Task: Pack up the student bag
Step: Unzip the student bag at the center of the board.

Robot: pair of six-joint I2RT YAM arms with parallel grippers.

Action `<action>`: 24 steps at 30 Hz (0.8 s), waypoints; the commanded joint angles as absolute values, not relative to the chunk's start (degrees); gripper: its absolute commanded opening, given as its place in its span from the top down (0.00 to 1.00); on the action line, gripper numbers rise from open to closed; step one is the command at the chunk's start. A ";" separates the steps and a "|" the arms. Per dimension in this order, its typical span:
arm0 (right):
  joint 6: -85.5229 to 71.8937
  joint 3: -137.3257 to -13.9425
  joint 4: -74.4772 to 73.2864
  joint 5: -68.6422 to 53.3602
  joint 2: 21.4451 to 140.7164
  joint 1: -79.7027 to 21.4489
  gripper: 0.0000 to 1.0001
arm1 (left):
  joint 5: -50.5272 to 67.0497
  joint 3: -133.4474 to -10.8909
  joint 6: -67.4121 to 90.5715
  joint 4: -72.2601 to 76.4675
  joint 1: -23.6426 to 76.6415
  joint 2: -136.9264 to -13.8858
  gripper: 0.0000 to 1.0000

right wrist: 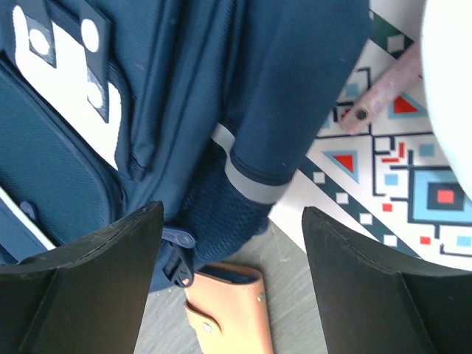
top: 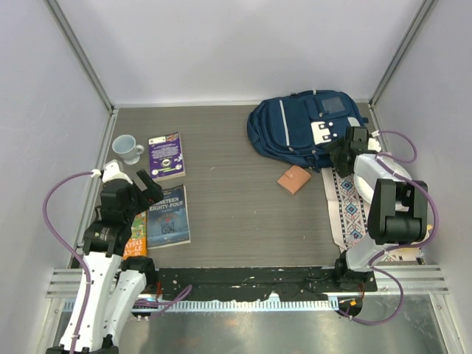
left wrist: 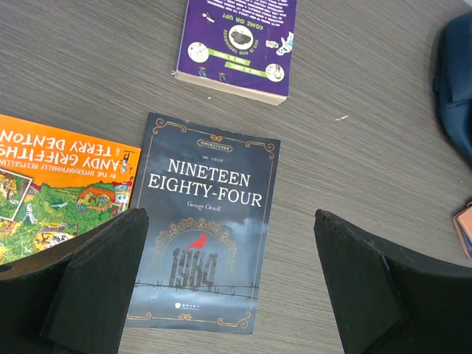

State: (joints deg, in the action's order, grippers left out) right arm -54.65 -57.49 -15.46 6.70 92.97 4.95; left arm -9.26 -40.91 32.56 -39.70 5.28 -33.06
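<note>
The left fingers [left wrist: 96, 280] are seen closest, spread wide and empty, pointed down over a paperback titled Nineteen Eighty-Four [left wrist: 203, 221], which lies flat on the grey counter [top: 236, 214]. The left arm is raised from its base at the near left and leaned toward the far side. An orange Andy Griffiths and Terry Denton book [left wrist: 59, 184] is set just left of the paperback, a purple book [left wrist: 236, 37] lies farther away, and a pale mug [top: 127, 147] stands left of that.

The right arm is folded up from the near right base and stretched far, its wrist turned down. The right fingers [right wrist: 88, 280] are held wide apart, nothing between them, above the near right edge of the student bag [top: 295, 129].

The bag is laid flat at the far right of the counter. It is navy fabric, marked by a thin white stripe, a white patch with two buckle marks, a front pocket and a mesh side pocket under a grey band. A tan leather wallet [top: 294, 179] lies just near of it, and a patterned cloth [top: 352, 210] is spread at the right.
</note>
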 commanded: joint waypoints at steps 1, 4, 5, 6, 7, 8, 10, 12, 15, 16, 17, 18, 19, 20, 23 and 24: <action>-55.37 -56.87 -5.73 7.39 94.74 5.62 0.19 | -8.17 -41.40 32.34 -38.14 5.27 -33.57 0.00; -55.81 -55.99 -2.39 5.89 97.02 5.62 0.20 | -8.09 -41.48 32.34 -38.23 5.36 -33.84 0.00; -55.98 -55.90 -1.94 5.80 97.64 5.62 0.20 | -8.09 -41.48 32.34 -38.23 5.27 -33.84 0.00; -55.99 -55.90 -1.76 5.28 98.69 5.62 0.21 | -8.09 -41.48 32.34 -38.23 5.27 -33.92 0.01; -56.16 -55.64 -1.24 5.10 98.96 5.62 0.22 | -8.09 -41.66 32.26 -38.32 5.27 -33.93 0.00; -56.42 -55.37 -1.06 5.10 99.14 5.62 0.22 | -8.09 -41.57 32.26 -38.32 5.27 -33.84 0.00; -56.69 -54.41 -0.35 4.83 99.05 5.62 0.22 | -8.09 -41.57 32.26 -38.32 5.27 -33.93 0.00; -56.51 -53.62 -0.35 5.01 99.05 5.62 0.22 | -8.17 -41.57 32.26 -38.32 5.27 -34.01 0.01; -56.16 -53.61 1.49 5.36 100.54 5.80 0.31 | -8.09 -41.66 32.26 -38.23 5.27 -34.28 0.00; -55.73 -53.70 1.58 5.19 101.59 5.89 0.38 | -7.82 -41.66 32.26 -38.32 5.27 -34.45 0.00; -55.46 -53.88 1.67 4.84 102.04 5.98 0.46 | -7.56 -41.66 32.17 -38.23 5.27 -34.45 0.00; -55.20 -53.88 1.93 4.49 102.21 5.98 0.62 | -7.30 -41.83 31.99 -38.23 5.27 -34.54 0.00; -54.93 -53.79 2.63 3.96 102.22 5.98 0.69 | -7.03 -42.10 31.91 -38.49 5.27 -34.54 0.00; -54.32 -53.62 3.07 3.87 101.43 5.98 0.74 | -6.77 -42.27 31.73 -38.67 5.27 -34.45 0.00; -53.27 -53.61 4.39 3.43 98.80 5.98 0.89 | -4.32 -42.45 31.03 -37.71 5.36 -33.49 0.00; -52.83 -54.40 4.57 2.99 98.01 5.98 0.97 | -3.35 -41.76 31.20 -36.14 5.27 -33.14 0.00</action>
State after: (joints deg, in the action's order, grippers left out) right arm -55.46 -54.00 3.27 2.87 100.84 5.76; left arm -7.33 -40.91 32.36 -39.70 5.28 -34.26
